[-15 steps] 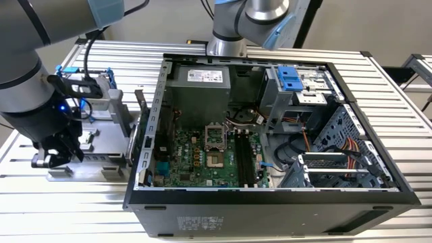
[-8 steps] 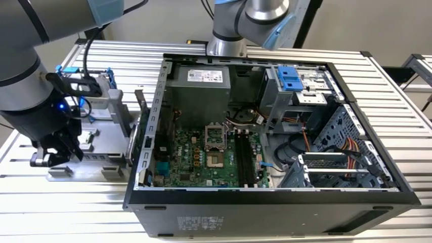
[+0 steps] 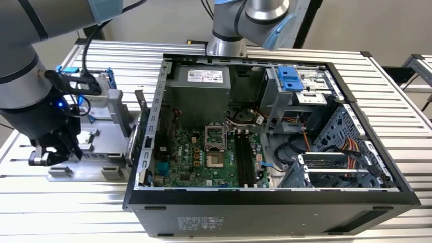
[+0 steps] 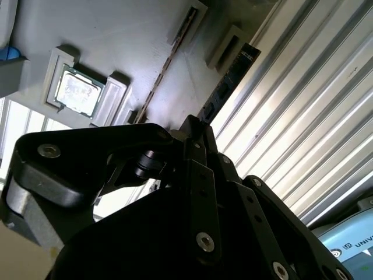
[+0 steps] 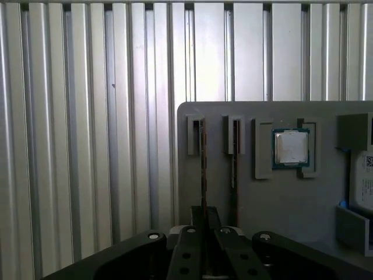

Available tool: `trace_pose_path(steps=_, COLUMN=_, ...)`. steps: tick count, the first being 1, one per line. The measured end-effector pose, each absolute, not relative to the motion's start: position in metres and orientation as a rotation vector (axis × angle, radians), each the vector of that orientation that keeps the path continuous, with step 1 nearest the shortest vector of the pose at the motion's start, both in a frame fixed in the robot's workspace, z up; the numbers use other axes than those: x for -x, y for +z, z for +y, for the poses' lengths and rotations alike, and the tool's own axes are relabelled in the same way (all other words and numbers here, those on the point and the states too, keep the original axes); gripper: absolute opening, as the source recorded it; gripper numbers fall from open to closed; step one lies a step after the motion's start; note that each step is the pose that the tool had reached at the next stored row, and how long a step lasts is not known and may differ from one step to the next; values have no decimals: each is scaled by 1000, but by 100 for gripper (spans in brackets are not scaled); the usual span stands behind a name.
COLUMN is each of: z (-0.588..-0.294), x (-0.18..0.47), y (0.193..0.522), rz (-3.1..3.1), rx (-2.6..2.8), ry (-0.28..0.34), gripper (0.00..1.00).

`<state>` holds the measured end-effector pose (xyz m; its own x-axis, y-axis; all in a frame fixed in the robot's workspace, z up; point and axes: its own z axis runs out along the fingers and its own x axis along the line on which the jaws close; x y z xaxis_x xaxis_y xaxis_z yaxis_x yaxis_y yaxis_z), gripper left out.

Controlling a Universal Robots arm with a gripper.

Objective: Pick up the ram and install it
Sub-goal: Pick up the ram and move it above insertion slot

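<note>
A flat grey fixture plate [image 5: 274, 233] carries one of two rams, two slotted grey holders and one square silver processor chip [image 5: 289, 147] in a green frame. Each ram is a thin, long, dark circuit-board stick on edge, and only the one nearer the chip stands in its holder. The second stick [image 5: 235, 157] is next to the chip. The ram [image 5: 203, 163] the task concerns is one place farther from the chip, at the plate's edge beside the ribbed aluminium table [image 5: 87, 146].

The one black two-fingered gripper [image 5: 204, 213] has its fingers drawn nearly together, pinching that farther ram around its middle. The second wrist view shows the same: the gripper [image 4: 195, 125] holds the ram [image 4: 230, 79] around its middle, while the other stick [image 4: 172, 58] runs past it nearer the chip [image 4: 77, 91].

In the exterior view the gripper [image 3: 57, 152] sits low over the plate, on the exterior view's left of one open black computer case [image 3: 270, 202], and it hides the rams. The pinched ram is raised out of its holder. A silver hard drive with blue rails [image 3: 94, 96] lies beyond the chip.
</note>
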<state>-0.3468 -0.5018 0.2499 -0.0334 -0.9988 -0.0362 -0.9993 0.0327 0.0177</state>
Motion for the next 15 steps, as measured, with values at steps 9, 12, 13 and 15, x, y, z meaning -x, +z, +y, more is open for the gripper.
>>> trace_pose_path(steps=9, z=-502, x=347, y=255, rz=2248, rx=2175, ry=59, gripper=0)
trace_pose_path(steps=12, z=-502, x=347, y=256, rz=2248, rx=2174, ry=59, gripper=0)
trace_pose_path(steps=13, z=-502, x=347, y=257, rz=2248, rx=2174, ry=59, gripper=0)
trace_pose_path(steps=15, z=-502, x=347, y=258, rz=2248, rx=2174, ry=59, gripper=0)
